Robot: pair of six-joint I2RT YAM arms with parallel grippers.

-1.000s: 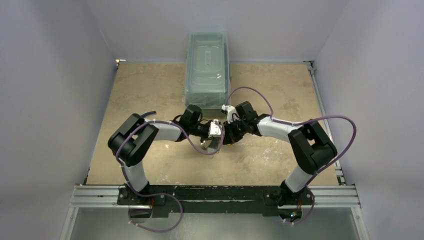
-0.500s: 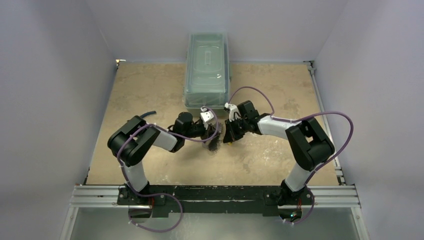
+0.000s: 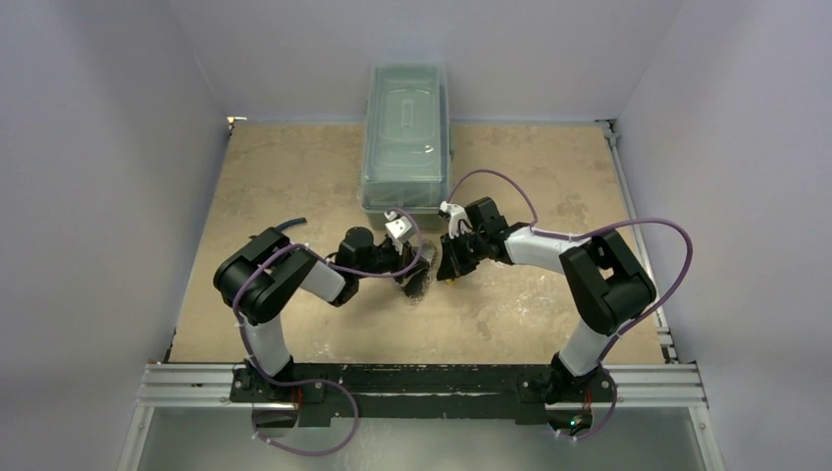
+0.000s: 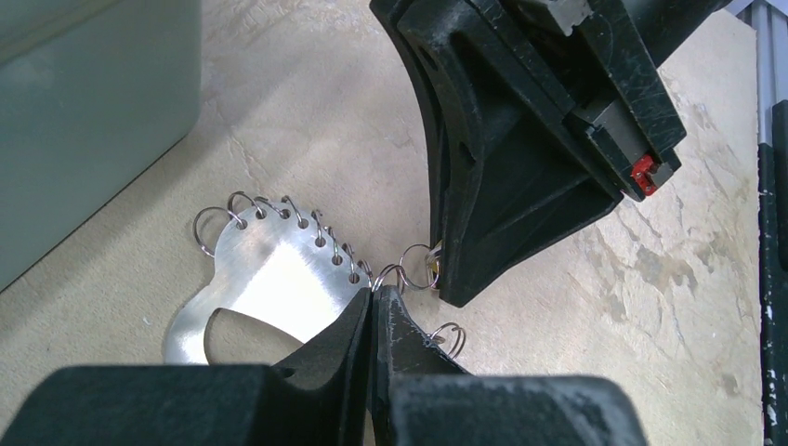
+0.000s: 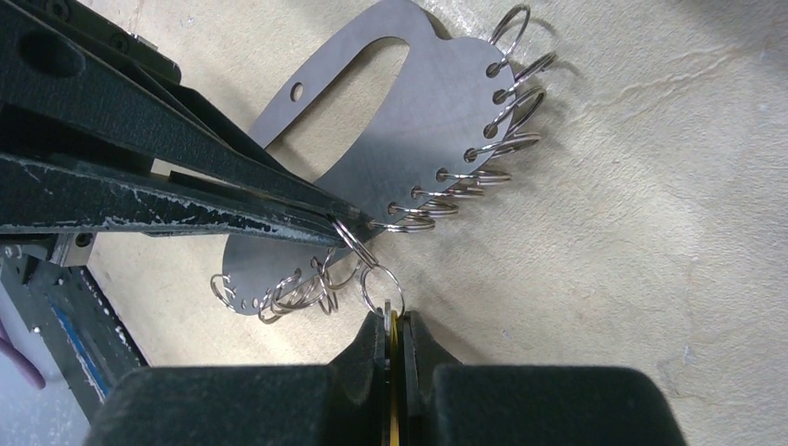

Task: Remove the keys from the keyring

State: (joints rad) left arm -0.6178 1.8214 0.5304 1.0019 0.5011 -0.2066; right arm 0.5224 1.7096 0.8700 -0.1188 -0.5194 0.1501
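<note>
The keyring (image 4: 269,265) is a flat silvery plate with an oval cut-out and small split rings along its edge; it lies on the table and also shows in the right wrist view (image 5: 409,121). My left gripper (image 4: 374,294) is shut on a split ring at the plate's edge. My right gripper (image 5: 394,321) is shut on the yellow-headed key (image 5: 394,346) and a thin silvery key beside it; only their edges show. They hang on a small ring (image 5: 381,283) linked to the pinched one. The two grippers (image 3: 417,278) (image 3: 449,268) meet tip to tip. The other keys are out of view.
A lidded translucent green-grey bin (image 3: 405,137) stands behind the grippers at the back middle; its wall shows in the left wrist view (image 4: 84,111). A metal rail (image 3: 422,385) runs along the table's near edge. Grey walls close in the sides.
My left wrist has rolled. My right gripper has barely moved. Both stay shut at the same spot.
</note>
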